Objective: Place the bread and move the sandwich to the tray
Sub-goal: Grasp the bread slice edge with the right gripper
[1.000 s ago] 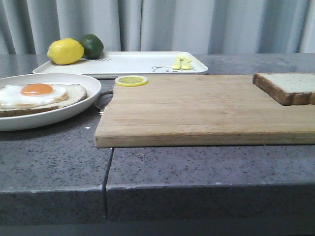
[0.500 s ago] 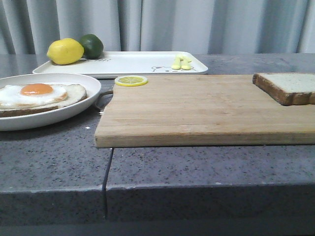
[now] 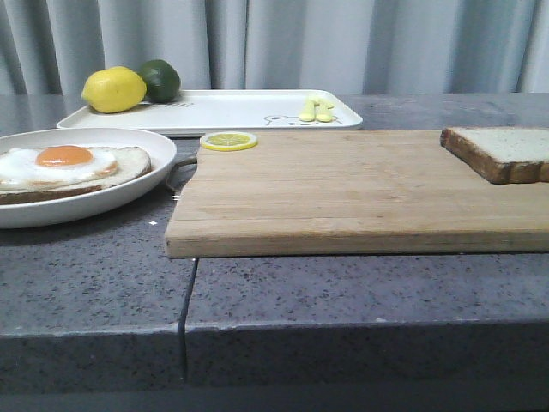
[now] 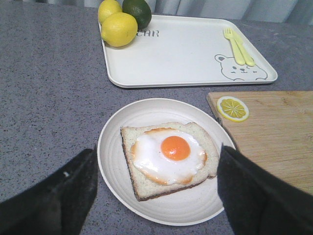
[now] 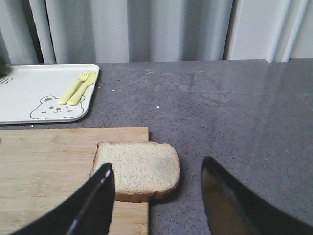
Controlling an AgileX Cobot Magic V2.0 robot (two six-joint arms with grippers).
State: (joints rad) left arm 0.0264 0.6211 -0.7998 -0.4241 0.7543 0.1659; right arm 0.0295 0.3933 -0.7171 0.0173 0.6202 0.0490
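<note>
The sandwich (image 3: 64,167), brown-crusted bread under a fried egg with an orange yolk, lies on its round white plate (image 3: 129,193) at the left. In the left wrist view my left gripper (image 4: 156,154) hangs open above it, one finger on each side of the plate (image 4: 117,186), touching nothing. The bread (image 3: 506,150), a pale slice with a dark crust, rests on the right end of the wooden board and overhangs its edge. My right gripper (image 5: 157,166) is open above the bread (image 5: 137,169). The white tray (image 3: 232,110) lies at the back. Neither gripper shows in the front view.
The wooden board (image 3: 343,189) fills the middle, with a lemon slice (image 3: 228,141) at its back left corner. On the tray sit two lemons (image 3: 114,89), a lime (image 3: 160,79) and a yellow fork and spoon (image 3: 316,109). A grey curtain hangs behind the grey stone counter (image 3: 343,292).
</note>
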